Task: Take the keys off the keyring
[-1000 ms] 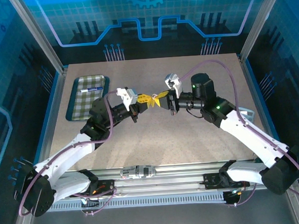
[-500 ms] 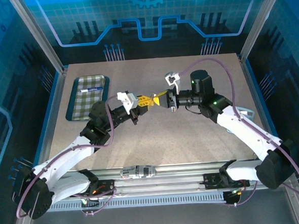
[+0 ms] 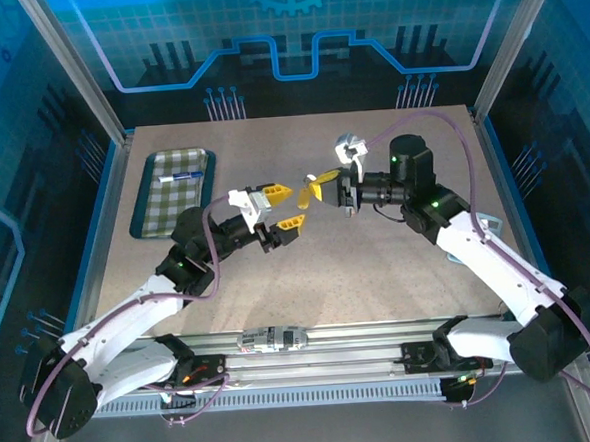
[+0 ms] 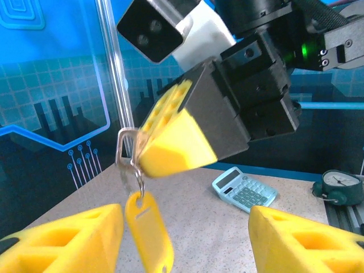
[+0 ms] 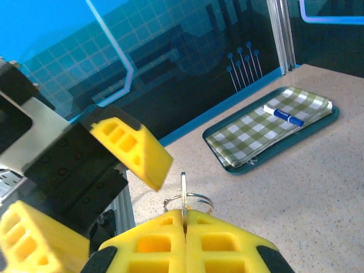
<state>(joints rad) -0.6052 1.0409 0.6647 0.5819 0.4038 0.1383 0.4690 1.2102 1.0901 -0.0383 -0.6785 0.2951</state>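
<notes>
My right gripper (image 3: pixel 322 186) hangs above the table's middle, shut on the key (image 5: pixel 183 193). The key is a thin metal piece seen edge-on between the yellow pads (image 5: pixel 227 242). A wire ring (image 5: pixel 196 199) loops around it. From that ring dangles the keyring (image 4: pixel 149 233), a yellow tag, swinging free just inside my left gripper's left finger (image 4: pixel 62 244). My left gripper (image 3: pixel 286 207) sits just left of and below the right one. Its jaws are wide apart and hold nothing. In the left wrist view the right gripper (image 4: pixel 170 142) is close above my left gripper (image 4: pixel 185 219).
A teal tray (image 3: pixel 146 205) holding a checked cloth and a blue pen (image 5: pixel 282 116) lies at the back left. A light blue calculator (image 4: pixel 244 189) rests on the table at the right, with a round dial gauge (image 4: pixel 343 186) beyond it. Metal frame posts border the table.
My left gripper has opened and let go of the yellow tag. The right gripper has shifted slightly right and back, still shut, and the tag now hangs from it.
</notes>
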